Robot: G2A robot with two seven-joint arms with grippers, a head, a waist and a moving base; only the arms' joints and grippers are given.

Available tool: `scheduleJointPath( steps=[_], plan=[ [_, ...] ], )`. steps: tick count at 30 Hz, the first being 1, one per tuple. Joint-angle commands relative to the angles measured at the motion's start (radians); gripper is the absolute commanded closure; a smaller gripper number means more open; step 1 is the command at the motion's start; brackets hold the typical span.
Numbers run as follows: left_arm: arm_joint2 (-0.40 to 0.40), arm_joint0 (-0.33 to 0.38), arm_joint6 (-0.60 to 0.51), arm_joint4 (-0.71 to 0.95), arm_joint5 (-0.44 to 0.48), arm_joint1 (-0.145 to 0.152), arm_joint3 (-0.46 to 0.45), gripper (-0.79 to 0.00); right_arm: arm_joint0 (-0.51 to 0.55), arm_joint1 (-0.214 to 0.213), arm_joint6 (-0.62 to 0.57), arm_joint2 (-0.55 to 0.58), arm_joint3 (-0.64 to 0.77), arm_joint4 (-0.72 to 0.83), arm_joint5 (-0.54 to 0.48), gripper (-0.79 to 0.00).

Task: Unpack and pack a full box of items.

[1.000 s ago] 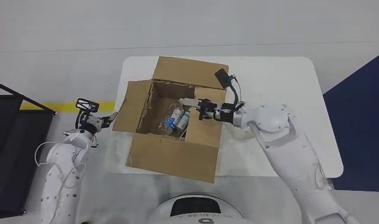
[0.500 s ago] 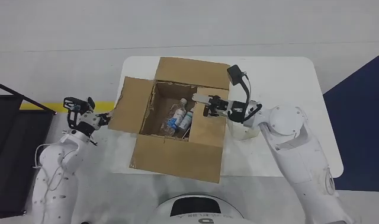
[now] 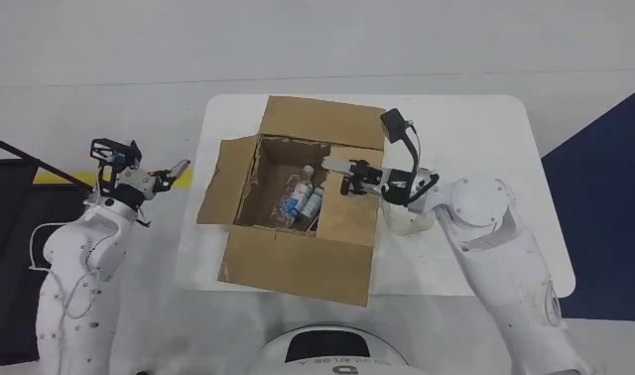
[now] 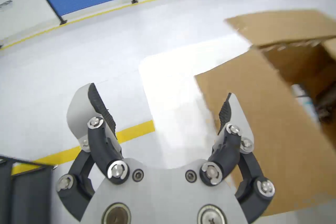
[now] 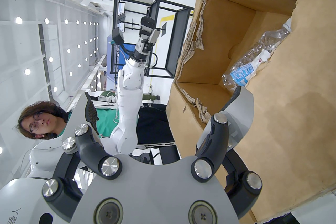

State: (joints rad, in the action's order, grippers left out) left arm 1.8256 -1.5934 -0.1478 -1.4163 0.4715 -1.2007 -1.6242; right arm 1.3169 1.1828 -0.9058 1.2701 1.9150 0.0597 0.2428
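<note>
Cardboard box (image 3: 293, 261) sits open on the white bench (image 3: 466, 127) with plastic bottles (image 3: 298, 196) inside, the right gripper (image 3: 335, 170) at its right flap and the left gripper (image 3: 177, 172) off the bench's left side, both with fingers spread wide and empty.

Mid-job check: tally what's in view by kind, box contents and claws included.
Brown cardboard box, flaps open: 1
Clear plastic bottles with blue labels, inside it: 2 told apart
Claws, left and right, both open: 2
Total: 5
</note>
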Motion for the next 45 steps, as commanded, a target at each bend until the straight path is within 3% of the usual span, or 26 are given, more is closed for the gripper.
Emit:
scheduleJointPath(
  steps=[1, 5, 13, 17, 20, 24, 26, 34, 45],
  plan=[
    [-0.023, -0.004, 0.027, -0.139, -0.052, 0.001, 0.059, -0.785, 0.000, 0.000, 0.000, 0.000, 0.000, 0.000, 0.000, -0.785],
    [-0.059, 0.007, 0.074, -0.180, -0.044, 0.003, 0.146, -0.785, 0.000, 0.000, 0.000, 0.000, 0.000, 0.000, 0.000, -0.785],
    [-0.180, 0.045, 0.138, -0.231, 0.006, 0.000, 0.195, -0.785, 0.000, 0.000, 0.000, 0.000, 0.000, 0.000, 0.000, -0.785],
    [-0.153, 0.066, 0.179, -0.106, 0.052, 0.001, 0.246, -0.785, 0.000, 0.000, 0.000, 0.000, 0.000, 0.000, 0.000, -0.785],
    [-0.104, 0.069, 0.202, 0.029, 0.165, 0.008, 0.262, -0.785, 0.000, 0.000, 0.000, 0.000, 0.000, 0.000, 0.000, -0.785],
    [-0.062, 0.062, 0.230, 0.157, 0.396, 0.023, 0.241, -0.785, 0.000, 0.000, 0.000, 0.000, 0.000, 0.000, 0.000, -0.785],
    [-0.061, 0.065, 0.218, 0.186, 0.442, 0.028, 0.220, -0.785, 0.000, 0.000, 0.000, 0.000, 0.000, 0.000, 0.000, -0.785],
    [-0.127, 0.096, 0.117, 0.230, 0.424, 0.030, 0.092, -0.785, 0.000, 0.000, 0.000, 0.000, 0.000, 0.000, 0.000, -0.785],
    [-0.254, 0.073, -0.001, -0.052, 0.334, 0.038, -0.088, -0.785, 0.000, 0.000, 0.000, 0.000, 0.000, 0.000, 0.000, -0.785]
  ],
)
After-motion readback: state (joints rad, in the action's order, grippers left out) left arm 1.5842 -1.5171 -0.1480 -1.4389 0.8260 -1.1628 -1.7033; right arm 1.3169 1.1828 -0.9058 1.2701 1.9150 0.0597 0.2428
